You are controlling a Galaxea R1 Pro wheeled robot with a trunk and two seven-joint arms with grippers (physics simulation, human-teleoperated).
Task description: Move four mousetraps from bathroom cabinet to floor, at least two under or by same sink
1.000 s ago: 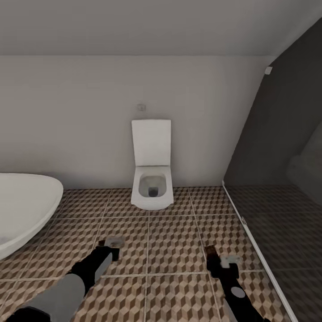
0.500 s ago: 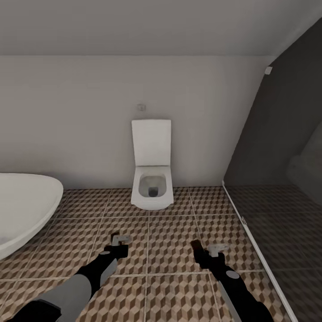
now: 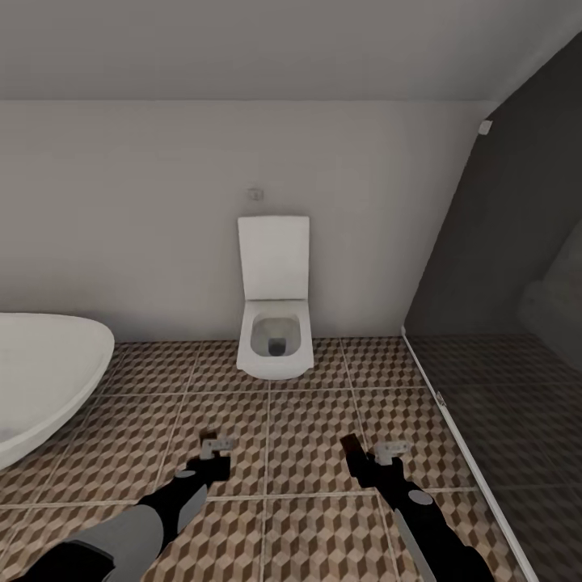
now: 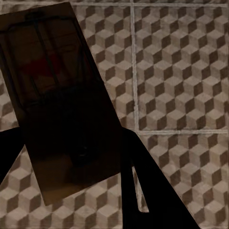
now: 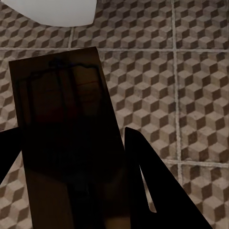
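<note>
Two mousetraps are in hand above the bathroom floor (image 3: pixel 307 436): the left gripper (image 3: pixel 217 446) is clamped on one mousetrap (image 4: pixel 57 100), the right gripper (image 3: pixel 373 457) on a second mousetrap (image 5: pixel 67 138), each dark plate gripped between the jaws with its wire side facing the wrist camera. Both traps hang over cube-patterned tile, apart from it. Ahead of the jaws stands a white toilet (image 3: pixel 275 323), with a bathtub (image 3: pixel 40 372) off beyond the left gripper and a dark glass partition (image 3: pixel 501 323) beyond the right. By this evidence, the job is roughly midway at best. Neither carried trap has been set down, no trap lies on the tiles within sight, and a spot by the basin must still be reached. Two further traps are unaccounted for.
</note>
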